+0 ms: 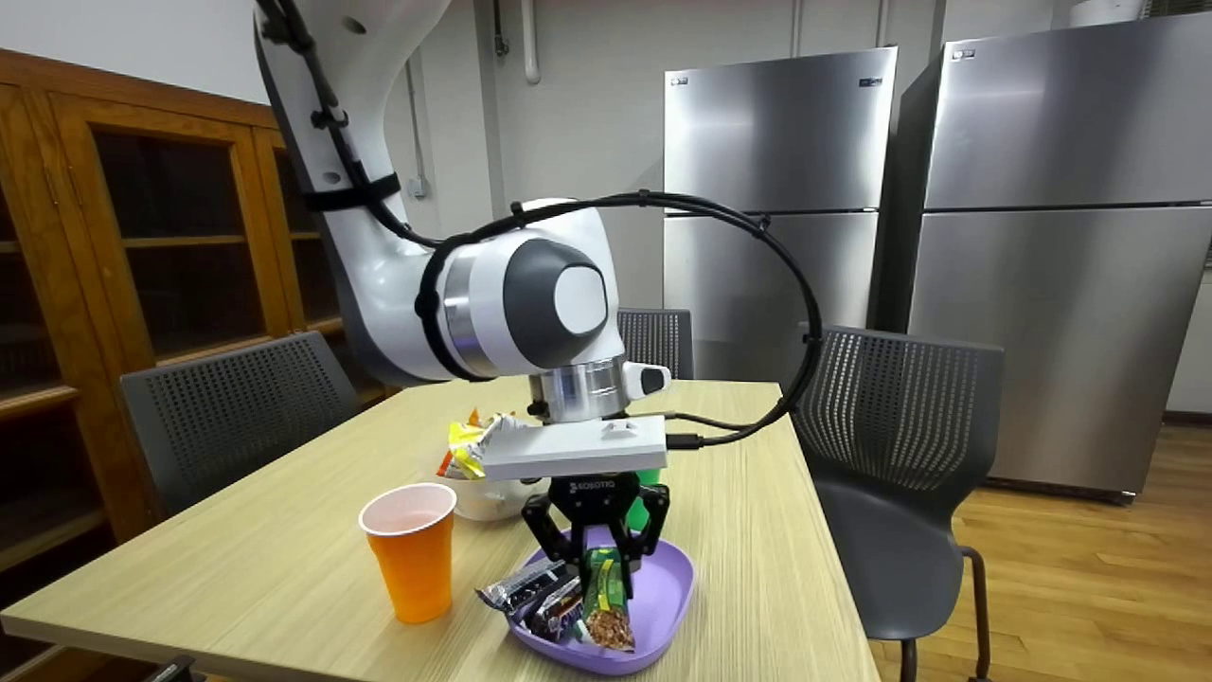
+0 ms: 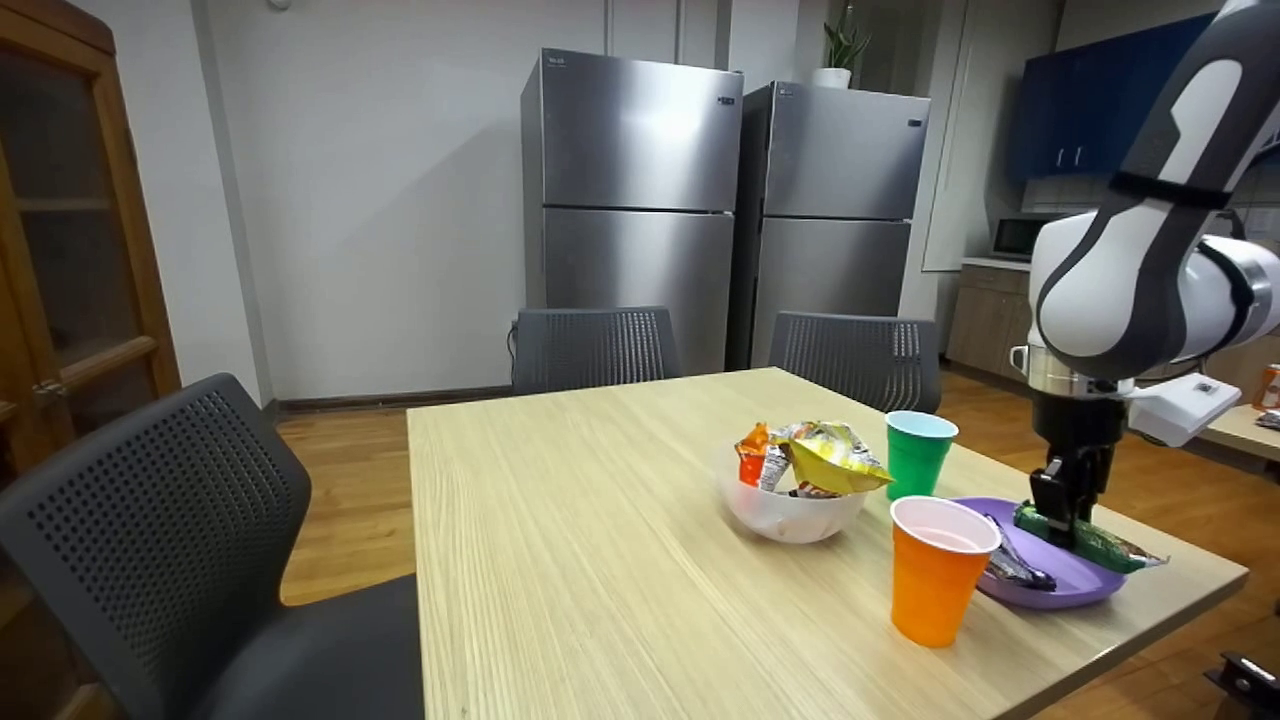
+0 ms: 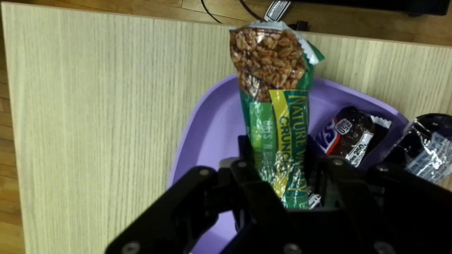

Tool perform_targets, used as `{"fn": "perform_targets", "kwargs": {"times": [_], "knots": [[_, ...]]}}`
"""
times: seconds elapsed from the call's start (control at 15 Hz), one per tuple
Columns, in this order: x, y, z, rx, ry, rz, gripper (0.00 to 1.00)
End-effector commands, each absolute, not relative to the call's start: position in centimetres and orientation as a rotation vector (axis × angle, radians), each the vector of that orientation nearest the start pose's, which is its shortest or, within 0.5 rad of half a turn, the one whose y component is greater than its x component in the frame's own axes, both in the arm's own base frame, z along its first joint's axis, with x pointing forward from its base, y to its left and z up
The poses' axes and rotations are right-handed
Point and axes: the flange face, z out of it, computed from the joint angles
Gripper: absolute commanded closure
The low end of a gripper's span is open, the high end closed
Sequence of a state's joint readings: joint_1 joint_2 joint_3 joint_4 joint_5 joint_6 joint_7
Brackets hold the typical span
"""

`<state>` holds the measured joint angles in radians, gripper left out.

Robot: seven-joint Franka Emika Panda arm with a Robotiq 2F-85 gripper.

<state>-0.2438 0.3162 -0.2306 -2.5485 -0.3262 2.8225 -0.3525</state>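
- Gripping the bar [image 3: 277, 116], your gripper [image 3: 279, 150] stood narrow.
- The bar was over the plate [image 1: 666, 592], one end toward the table [image 3: 106, 123] edge.
- It seemed light, slick and brittle; mid-length suited your gentle hold.

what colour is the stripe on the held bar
The stripe is yellow, clearest in the wrist view.
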Motion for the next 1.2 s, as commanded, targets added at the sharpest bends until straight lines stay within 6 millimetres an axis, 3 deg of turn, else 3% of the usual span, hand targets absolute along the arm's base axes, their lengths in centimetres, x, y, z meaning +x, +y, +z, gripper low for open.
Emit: {"fn": "perform_targets", "kwargs": {"times": [0.0, 0.47, 0.53, 0.67, 0.93, 1.13], "knots": [[41.2, -20.6, 15.0, -3.267, -0.305, 0.132, 0.88], [42.1, -21.2, 14.6, -3.277, -0.303, 0.103, 0.88], [42.0, -21.2, 14.7, -3.278, -0.309, 0.1, 0.39], [41.8, -21.1, 15.1, -3.285, -0.324, 0.085, 0.31], [41.2, -20.9, 16.4, -3.306, -0.354, 0.057, 0.02], [40.2, -21.2, 17.5, -3.325, -0.385, 0.037, 0.0]]}}
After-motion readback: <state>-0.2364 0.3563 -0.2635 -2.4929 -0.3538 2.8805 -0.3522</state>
